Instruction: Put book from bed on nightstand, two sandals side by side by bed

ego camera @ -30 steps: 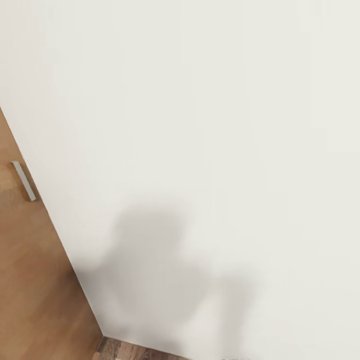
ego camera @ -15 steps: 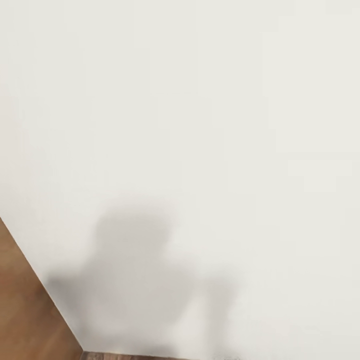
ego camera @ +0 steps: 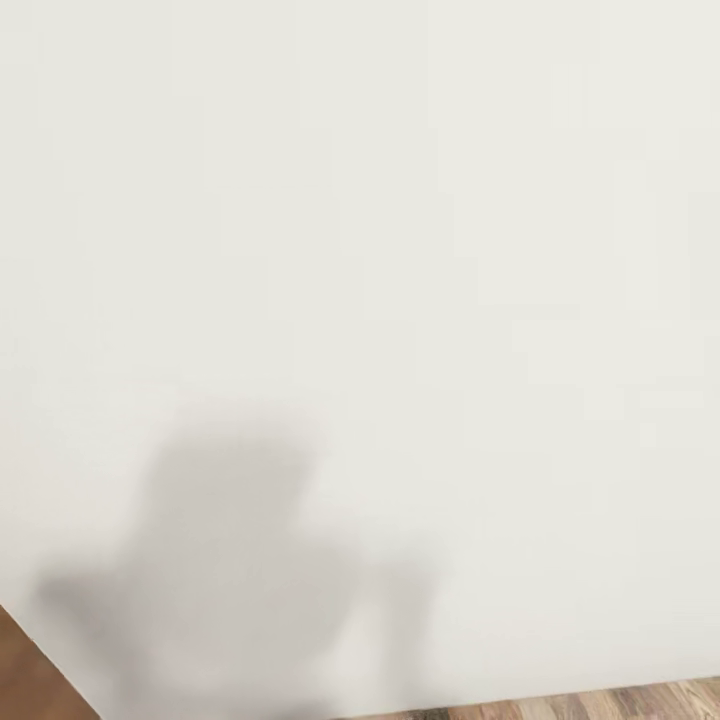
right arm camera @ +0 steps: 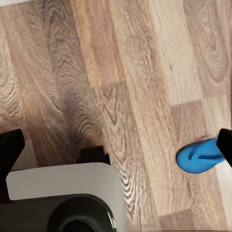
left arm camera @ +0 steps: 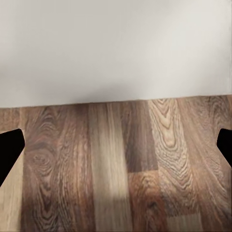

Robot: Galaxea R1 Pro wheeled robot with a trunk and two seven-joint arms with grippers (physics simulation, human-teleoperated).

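One bright blue sandal (right arm camera: pixel 199 155) lies on the wood-plank floor (right arm camera: pixel 145 72), partly hidden behind one dark fingertip of my right gripper (right arm camera: pixel 116 150). That gripper is open, its fingertips far apart with nothing between them. My left gripper (left arm camera: pixel 116 150) hangs open over bare floor (left arm camera: pixel 111 169) near the foot of a white wall (left arm camera: pixel 116 48). The book, the bed and the nightstand are out of view.
The head view faces a white wall (ego camera: pixel 400 250) close up, with my own shadow (ego camera: pixel 220 560) on it. A strip of plank floor (ego camera: pixel 620 700) shows along the wall's foot. A brown wood panel (ego camera: pixel 15 670) meets the wall at the left. My grey base (right arm camera: pixel 63 198) stands on the floor.
The head camera has swung: the brown panel with its handle slid out at the left, my shadow shifted left, and a floor strip came in at the lower right.
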